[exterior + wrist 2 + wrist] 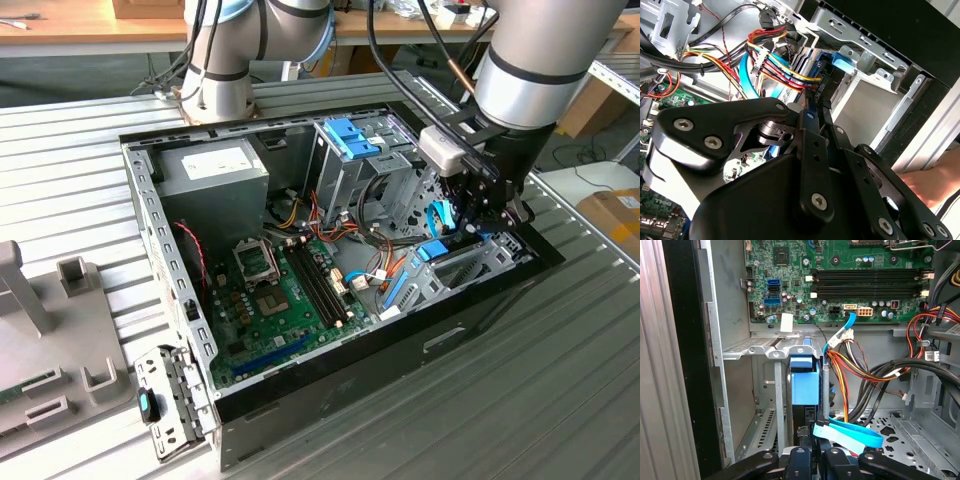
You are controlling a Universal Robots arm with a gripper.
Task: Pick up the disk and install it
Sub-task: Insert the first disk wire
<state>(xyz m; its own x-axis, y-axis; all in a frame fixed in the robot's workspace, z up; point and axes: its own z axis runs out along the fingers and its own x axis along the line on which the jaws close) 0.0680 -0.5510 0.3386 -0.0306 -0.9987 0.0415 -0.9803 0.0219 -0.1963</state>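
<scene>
Open PC case (180,300) lies on the slatted metal tabletop (560,400), side panel off, motherboard (285,295) facing up, power supply (215,170) in the far-left corner. Arm comes in from the exterior view's right; hand (480,205) is down inside the case at the drive bays on the right end. The disk (805,385) sits on edge in a bay slot there, blue bracket showing, just beyond the fingertips; first wrist view shows the linkage converging by its near end, so the hand looks clamped on something thin there, not on the disk itself, judged not certain.

Handling guess: disk is rigid, fairly heavy for its size, smooth metal faces, shock-sensitive. Best taken across the flat faces or the plastic bracket edges, clear of the connector end.

Views differ: first wrist view gives slot rails and a loose blue ribbon cable (852,434) lying across the hand. Second wrist view adds a bundle of coloured power wires (775,62) close to the disk and a person's hand (925,182) outside the case wall. Exterior view gives overall layout.
</scene>
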